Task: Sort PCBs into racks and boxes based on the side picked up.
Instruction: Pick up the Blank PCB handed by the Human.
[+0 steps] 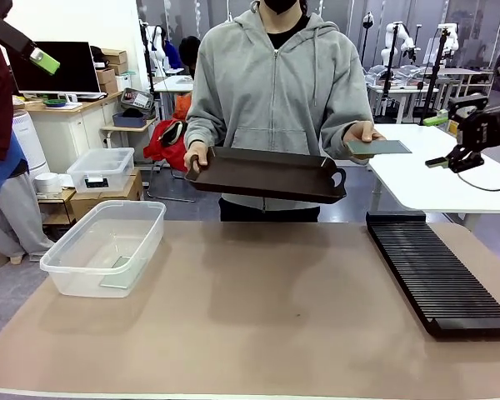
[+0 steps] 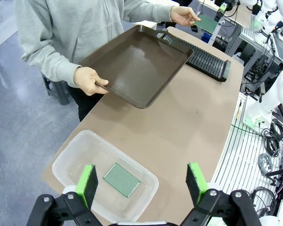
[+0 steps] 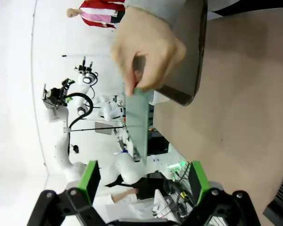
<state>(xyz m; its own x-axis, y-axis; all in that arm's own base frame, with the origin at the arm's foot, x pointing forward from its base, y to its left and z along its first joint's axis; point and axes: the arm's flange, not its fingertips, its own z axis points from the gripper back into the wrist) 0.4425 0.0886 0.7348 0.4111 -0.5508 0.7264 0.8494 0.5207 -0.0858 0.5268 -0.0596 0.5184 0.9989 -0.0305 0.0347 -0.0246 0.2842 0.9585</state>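
A person across the table holds a dark-green PCB (image 1: 377, 148) flat in one hand, out toward my right gripper (image 1: 437, 142). That gripper hangs open in the air just right of the board. In the right wrist view the same PCB (image 3: 139, 122) sticks out of the hand (image 3: 146, 52), above the open right gripper (image 3: 144, 181) and clear of it. A second PCB (image 2: 121, 179) lies in the clear box (image 2: 70, 160), directly below my open left gripper (image 2: 142, 183). In the front view the left gripper (image 1: 42, 58) is high at the far left, above the box (image 1: 104, 246). The black rack (image 1: 437, 275) lies along the table's right side.
The person's other hand holds a dark brown handled tray (image 1: 267, 173) above the table's far edge. Behind the tub, off the table, stands a smaller lidded clear box (image 1: 102, 169). A white table (image 1: 433, 179) stands behind the rack.
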